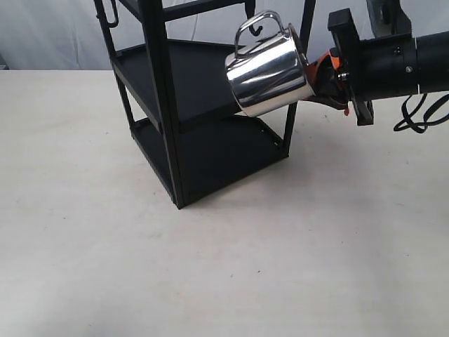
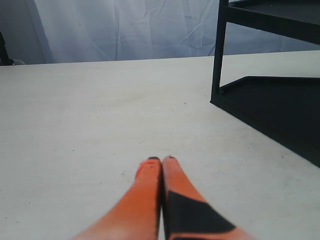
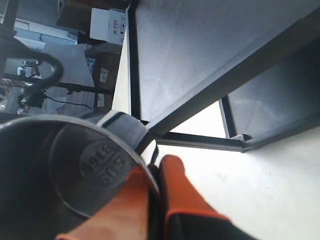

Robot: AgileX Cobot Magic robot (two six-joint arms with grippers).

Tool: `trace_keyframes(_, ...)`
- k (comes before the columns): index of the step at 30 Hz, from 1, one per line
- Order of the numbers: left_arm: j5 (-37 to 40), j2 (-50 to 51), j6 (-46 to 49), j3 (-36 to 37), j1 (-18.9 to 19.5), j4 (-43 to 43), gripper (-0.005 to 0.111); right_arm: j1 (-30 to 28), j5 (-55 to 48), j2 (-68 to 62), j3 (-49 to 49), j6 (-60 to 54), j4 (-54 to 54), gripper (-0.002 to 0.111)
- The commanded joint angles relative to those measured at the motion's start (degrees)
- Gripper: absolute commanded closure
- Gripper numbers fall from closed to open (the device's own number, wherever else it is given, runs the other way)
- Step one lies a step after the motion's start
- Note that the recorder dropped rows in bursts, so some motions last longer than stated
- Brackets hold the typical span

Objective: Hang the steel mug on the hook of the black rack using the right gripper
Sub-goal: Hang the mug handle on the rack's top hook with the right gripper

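In the exterior view the steel mug [image 1: 270,74] hangs in the air, tilted, beside the black rack [image 1: 165,105] at its upper right post. Its loop handle [image 1: 247,29] points up, and the small hook [image 1: 257,29] shows inside the loop; I cannot tell whether they touch. My right gripper [image 1: 324,74] comes in from the right, shut on the mug's rim. In the right wrist view one orange finger is inside the mug [image 3: 75,170] and the other outside, the gripper [image 3: 156,175] clamping the wall. My left gripper [image 2: 161,161] is shut on nothing, low over the table.
A second black hook [image 1: 105,15] with a longer loop sits at the rack's upper left post. The rack's lower tray [image 2: 280,107] lies ahead and to one side of the left gripper. Loose black cables [image 1: 421,116] hang under the right arm. The pale table [image 1: 210,267] stretches toward the front.
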State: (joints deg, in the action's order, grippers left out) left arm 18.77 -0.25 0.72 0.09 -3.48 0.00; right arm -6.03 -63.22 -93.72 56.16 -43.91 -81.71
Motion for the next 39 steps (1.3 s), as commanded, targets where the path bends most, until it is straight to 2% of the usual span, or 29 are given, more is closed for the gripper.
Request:
trace_keyframes(1, -0.73, 0.25, -0.21, -0.09, -0.12, 0.0, 0.107, -0.34, 0.1, -2.03, 0.22, -0.66, -2.77, 0.109)
trace_keyframes(9, -0.73, 0.25, -0.21, -0.09, -0.12, 0.0, 0.107, -0.34, -2.02, -7.24, 0.22, -6.11, -11.77, 0.109)
trace_keyframes(25, -0.73, 0.25, -0.21, -0.09, -0.12, 0.0, 0.107, -0.34, -2.13, -11.15, 0.22, -7.99, -12.16, 0.109)
trace_keyframes(27, -0.73, 0.25, -0.21, -0.09, -0.12, 0.0, 0.107, -0.34, -2.13, -11.15, 0.22, -7.99, -12.47, 0.102)
trace_keyframes(28, -0.73, 0.25, -0.21, -0.09, -0.12, 0.0, 0.107, -0.34, -2.41, -11.15, 0.22, -7.99, -12.81, 0.094)
trace_keyframes(29, -0.73, 0.25, -0.21, -0.09, -0.12, 0.0, 0.107, -0.34, -2.62, -11.15, 0.22, -7.99, -12.81, 0.081)
trace_keyframes(31, -0.73, 0.25, -0.21, -0.09, -0.12, 0.0, 0.107, -0.34, -2.62, -11.15, 0.22, -7.99, -12.81, 0.071)
trace_keyframes(39, -0.73, 0.25, -0.21, -0.09, -0.12, 0.0, 0.107, -1.21, -4.29, -11.15, 0.22, -7.99, -13.22, 0.074)
